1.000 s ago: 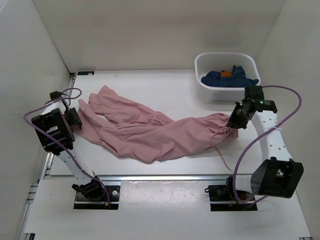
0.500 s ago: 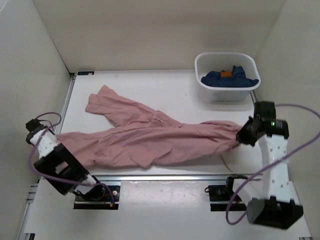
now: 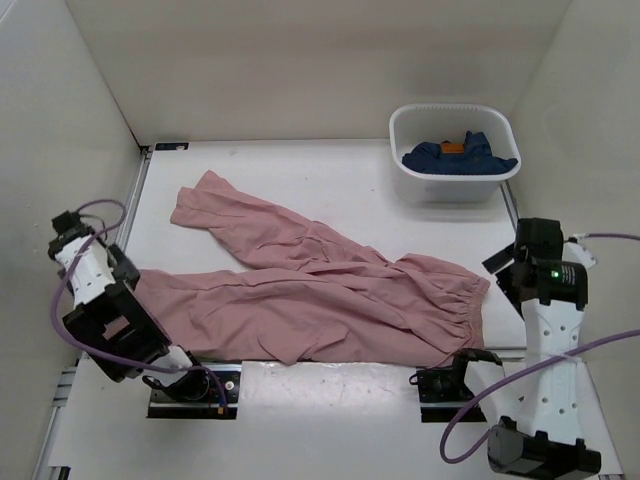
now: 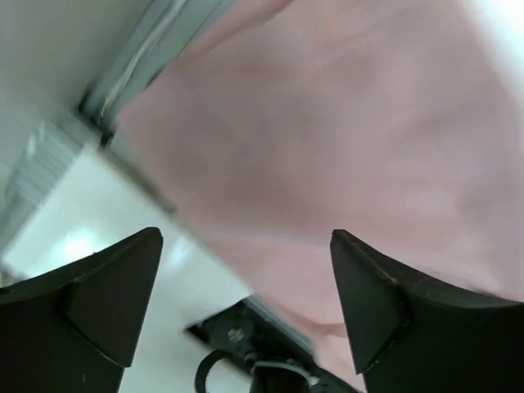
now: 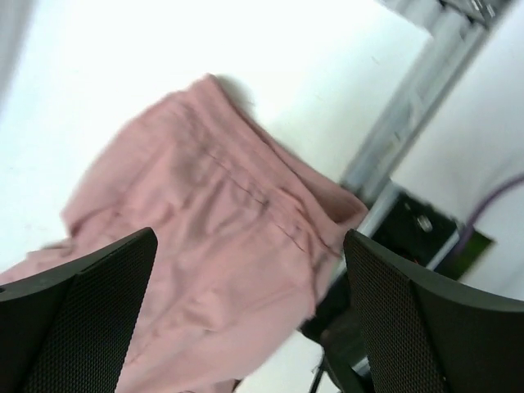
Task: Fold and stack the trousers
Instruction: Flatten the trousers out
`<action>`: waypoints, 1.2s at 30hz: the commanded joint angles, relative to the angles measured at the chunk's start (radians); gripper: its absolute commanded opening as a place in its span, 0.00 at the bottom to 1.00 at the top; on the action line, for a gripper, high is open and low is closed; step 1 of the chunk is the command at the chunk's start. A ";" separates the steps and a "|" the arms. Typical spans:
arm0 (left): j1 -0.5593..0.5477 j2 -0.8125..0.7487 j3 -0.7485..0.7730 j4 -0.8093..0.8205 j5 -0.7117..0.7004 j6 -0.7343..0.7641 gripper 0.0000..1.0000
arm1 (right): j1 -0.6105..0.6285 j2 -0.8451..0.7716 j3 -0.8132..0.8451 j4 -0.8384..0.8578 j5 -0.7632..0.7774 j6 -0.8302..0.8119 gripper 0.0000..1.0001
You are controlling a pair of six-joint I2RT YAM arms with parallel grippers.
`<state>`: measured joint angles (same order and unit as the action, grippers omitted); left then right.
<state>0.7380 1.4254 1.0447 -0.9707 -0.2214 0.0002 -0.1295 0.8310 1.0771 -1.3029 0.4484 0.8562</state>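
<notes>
**Trousers spread out, both arms let go**

Top view: the trousers (image 3: 320, 300) lie spread on the counter (image 3: 330, 170) across the lower middle. The waistband is at lower right. One leg runs to the lower left and the other angles to the upper left. The left arm (image 3: 85, 270) ends by the lower-left leg, and the right arm (image 3: 550, 300) ends just beside the waistband.

Left wrist view: the left fingers (image 4: 106, 295) are spread with nothing between them, and pink cloth fills the upper right.

Right wrist view: the right fingers (image 5: 82, 311) are also released, with the waistband below at centre.

Flattening looks finished and folding not yet begun. The next move probably calls for pinching the upper-left leg and laying it over the other.
</notes>
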 commanded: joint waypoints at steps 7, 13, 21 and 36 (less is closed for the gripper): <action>-0.429 0.158 0.224 0.093 0.288 0.000 1.00 | -0.010 0.390 0.029 0.342 -0.183 -0.125 0.99; -0.525 0.456 0.558 0.219 0.136 0.000 1.00 | -0.010 0.597 -0.029 0.477 -0.232 -0.071 0.99; -0.558 0.799 0.781 0.268 -0.001 0.000 1.00 | -0.019 0.835 -0.075 0.537 -0.254 -0.062 0.87; -0.422 0.404 0.229 0.273 -0.068 0.000 0.36 | -0.099 0.994 0.046 0.537 -0.243 -0.180 0.00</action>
<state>0.2962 1.9648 1.3460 -0.6373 -0.2558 0.0021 -0.2169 1.7866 1.0996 -0.8616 0.1806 0.7193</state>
